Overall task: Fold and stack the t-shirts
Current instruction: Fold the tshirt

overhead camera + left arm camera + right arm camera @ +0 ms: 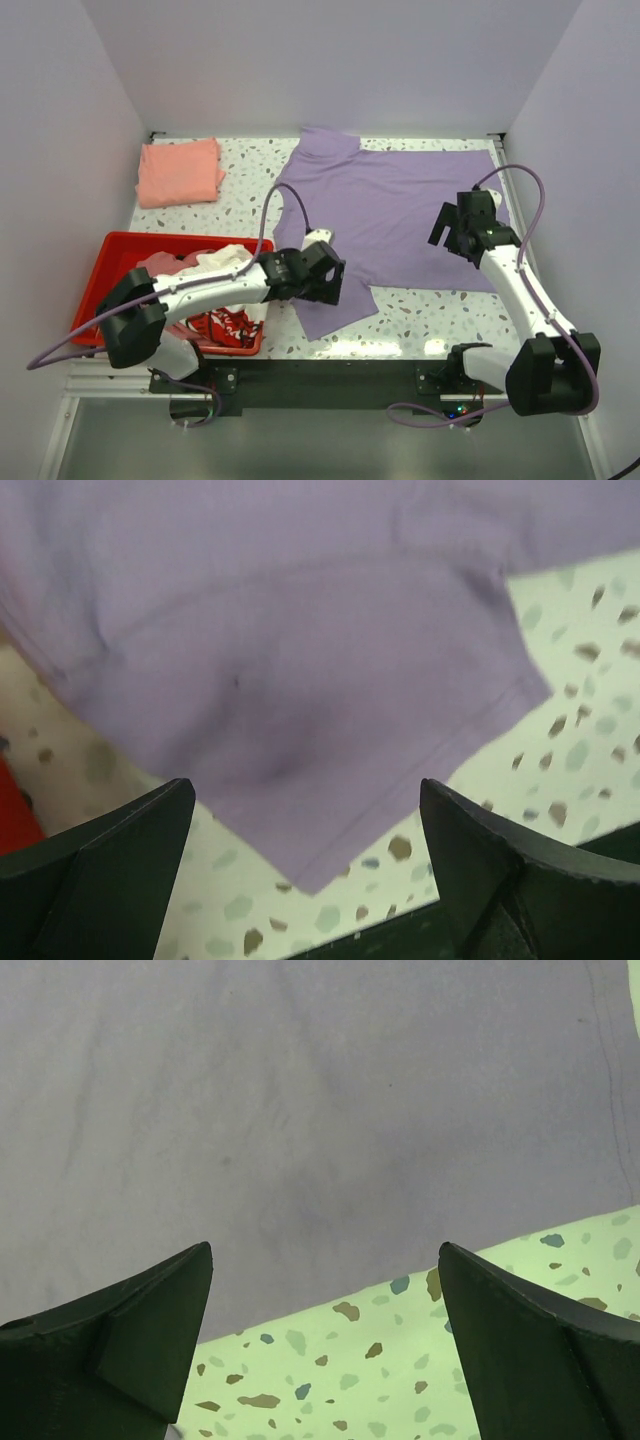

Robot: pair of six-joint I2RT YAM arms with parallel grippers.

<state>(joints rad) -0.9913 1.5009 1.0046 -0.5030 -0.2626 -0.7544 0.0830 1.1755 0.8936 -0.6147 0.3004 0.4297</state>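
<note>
While the purple tee (pixel 400 205) lies flat on the bench (pixel 430 312), centre to 1 o'clock, both jaws gape wide and hold nothing. Left jaws are over its near sleeve at the tee's 7 o'clock, with the sleeve corner between the tips. Right jaws are over its 3 o'clock edge, cloth ahead at 12 and bare bench between the tips. Folded pink tee (pixel 180 172) at 10 o'clock.
</note>
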